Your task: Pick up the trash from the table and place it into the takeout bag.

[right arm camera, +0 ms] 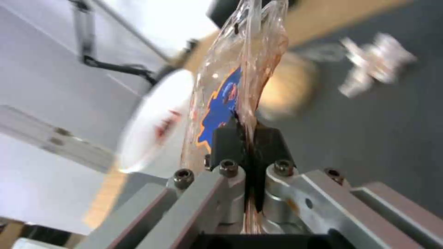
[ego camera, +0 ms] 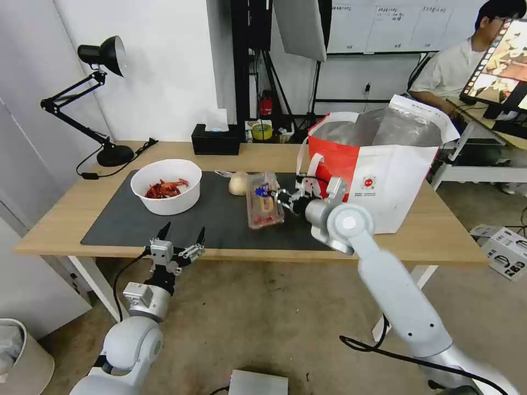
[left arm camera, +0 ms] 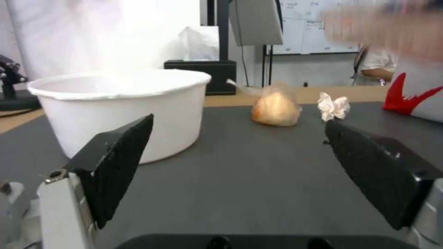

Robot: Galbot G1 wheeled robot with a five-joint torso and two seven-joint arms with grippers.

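From my head camera, my right gripper (ego camera: pixel 281 198) is clamped on the edge of the clear hinged plastic tray (ego camera: pixel 264 207), which sits tilted over the dark grey mat (ego camera: pixel 219 219) of the wooden table (ego camera: pixel 444 233), just left of the red-and-white takeout bag (ego camera: pixel 379 175). The bag stands open on the table's right part, its foil lining showing. The beige wrapped lump (ego camera: pixel 237 183) lies on the mat just behind the tray, and the white bowl of red shells (ego camera: pixel 166 186) stands further left on the mat. My left gripper (ego camera: pixel 178 241) hovers at the table's near edge, in front of the bowl, its fingers spread wide. A black tissue box (ego camera: pixel 215 140) and a black desk lamp (ego camera: pixel 99 93) stand along the far side.

From my left wrist, my fingers (left arm camera: pixel 117 162) are apart with nothing between them. Beyond them the bowl (left arm camera: pixel 124 107) stands close, the lump (left arm camera: pixel 276 109) farther off, and a crumpled white tissue (left arm camera: pixel 333 106) just beside it.

From my right wrist, my pads (right arm camera: pixel 226 138) are pressed together on the tray's (right arm camera: pixel 240 69) thin clear edge. The bowl (right arm camera: pixel 157 121), lump (right arm camera: pixel 286 86) and tissue (right arm camera: pixel 373 64) lie beyond it, blurred.
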